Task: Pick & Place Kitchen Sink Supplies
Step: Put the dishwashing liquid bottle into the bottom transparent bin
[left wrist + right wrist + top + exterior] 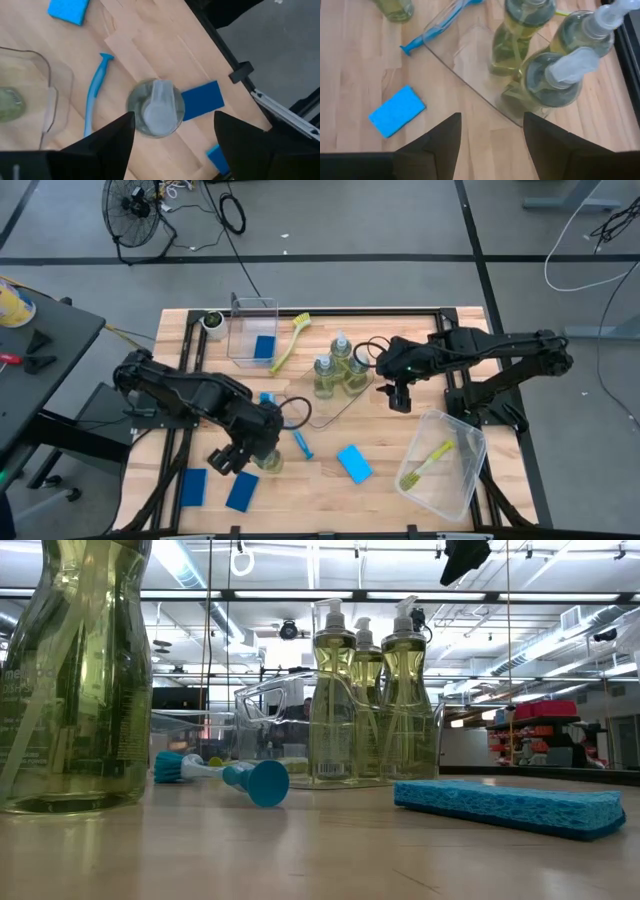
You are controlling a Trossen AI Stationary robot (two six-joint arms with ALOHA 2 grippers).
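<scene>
Four sponges point(215, 489) from above

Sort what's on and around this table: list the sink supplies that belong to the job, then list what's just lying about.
Job items:
- three bottles in the clear high-walled bin
- fourth bottle under the left gripper
- blue sponges
- blue brush
- yellow-green brushes

Lying about:
- upright bin
- second upright bin
- white cup
- floor fan
</scene>
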